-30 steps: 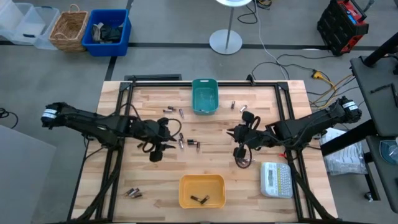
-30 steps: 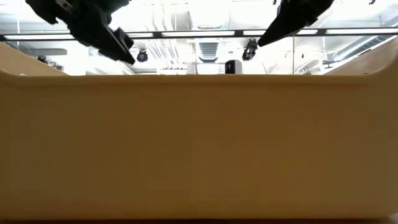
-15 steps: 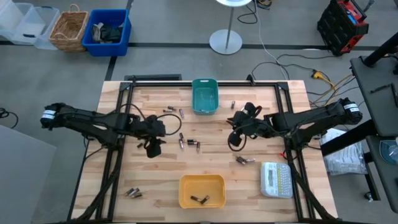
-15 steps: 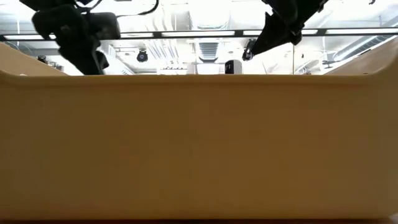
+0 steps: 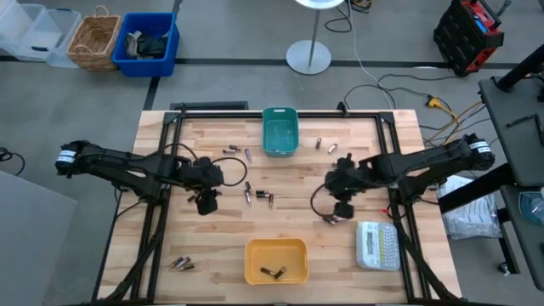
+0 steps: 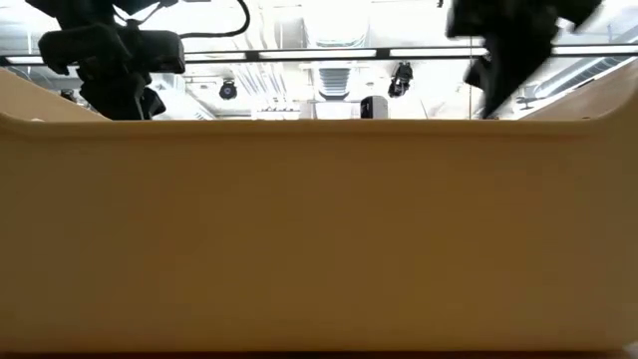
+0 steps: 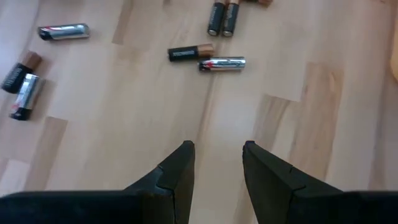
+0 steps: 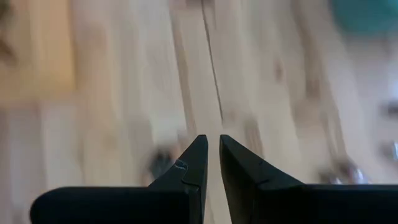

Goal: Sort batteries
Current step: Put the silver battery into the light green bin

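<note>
Small batteries lie scattered on the wooden table: about five [image 5: 256,195] in the middle, some [image 5: 238,153] left of the teal bin [image 5: 280,133], two [image 5: 325,145] right of it, a pair [image 5: 332,219] at the right, and a few [image 5: 180,263] at the near left. My left gripper [image 5: 206,204] hangs open over bare wood left of the middle group [image 7: 207,58], nothing between its fingers. My right gripper [image 5: 340,209] hovers just above the right-hand pair, its fingers [image 8: 198,162] nearly together with nothing between them.
A yellow bin [image 5: 275,259] with batteries [image 5: 272,273] inside stands at the near middle; its wall [image 6: 319,229] fills the low view. A white label maker [image 5: 377,245] lies at the near right. Black frame rails run along the table's sides.
My right gripper swung toward the far edge, then came back toward the near right, over the right-hand pair of batteries. My left gripper drew a little toward the left and turned about. No battery has moved.
</note>
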